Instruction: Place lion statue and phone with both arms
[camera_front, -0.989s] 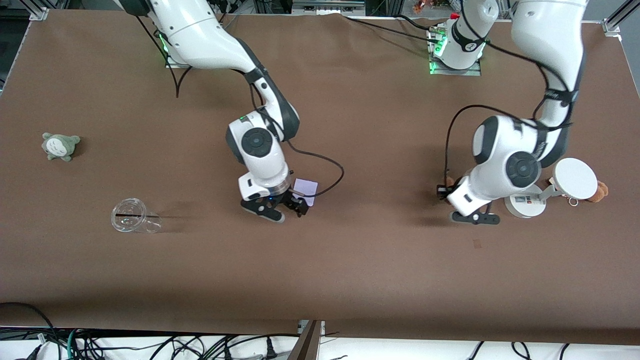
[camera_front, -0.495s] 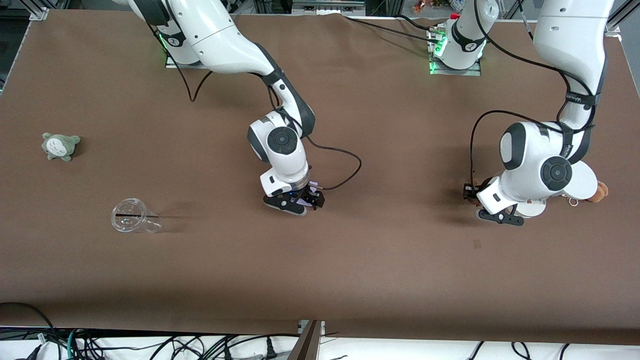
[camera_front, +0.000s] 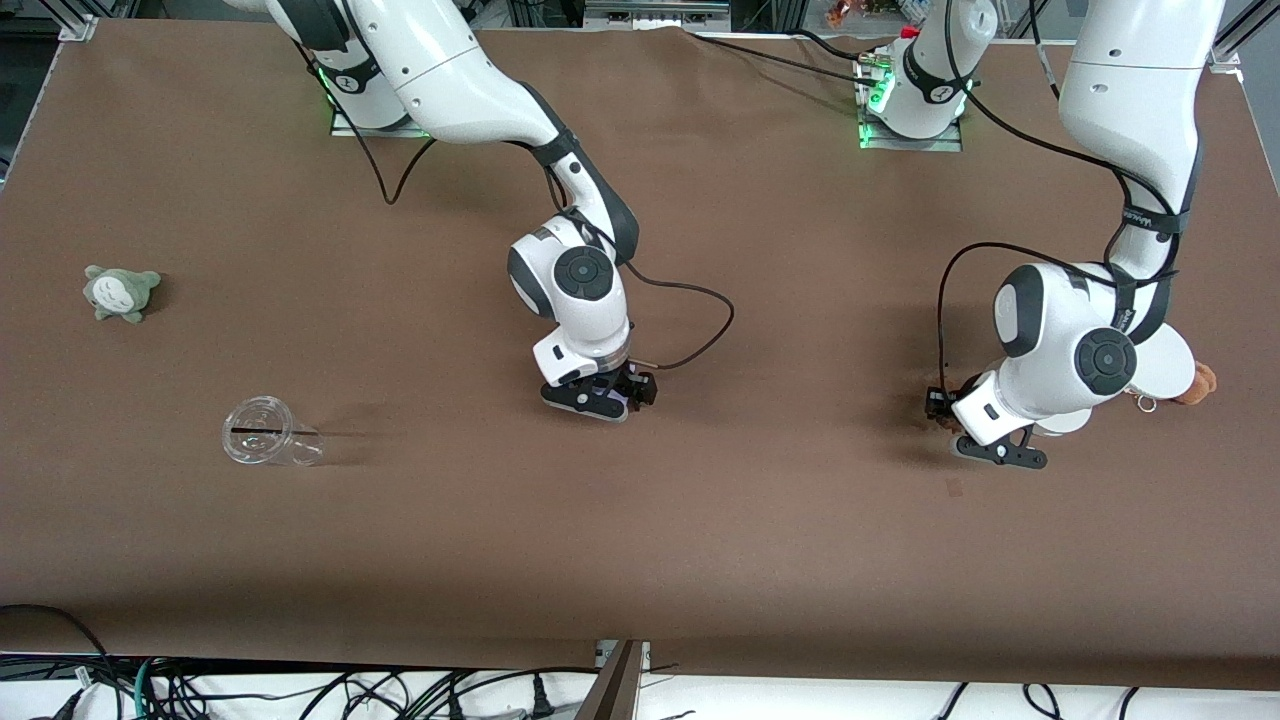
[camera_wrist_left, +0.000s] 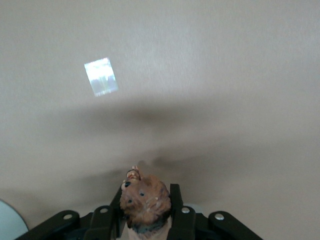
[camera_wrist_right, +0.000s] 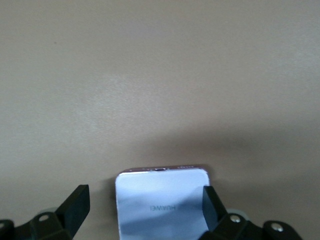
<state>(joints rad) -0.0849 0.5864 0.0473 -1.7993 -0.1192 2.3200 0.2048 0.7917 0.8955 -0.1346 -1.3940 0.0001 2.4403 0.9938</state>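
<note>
Watching mid-tabletop (camera_front: 700, 520), your right claw (camera_wrist_right: 145, 205) straddles the phone (camera_wrist_right: 162, 202) unclosed; left claw (camera_wrist_left: 147, 212) pinches the lion statue (camera_wrist_left: 145, 202), which may twist.

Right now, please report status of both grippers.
Left gripper shut on lion statue, beside white stand. Right gripper open, straddling phone. Nothing blocking.

Right tool (camera_front: 600, 397) low over the phone (camera_front: 622, 402) mid-counter; left tool (camera_front: 975, 432) beside the white stand (camera_front: 1160, 362); clear cup (camera_front: 268, 432) on its side; grey-green plush (camera_front: 121, 291) apart.
</note>
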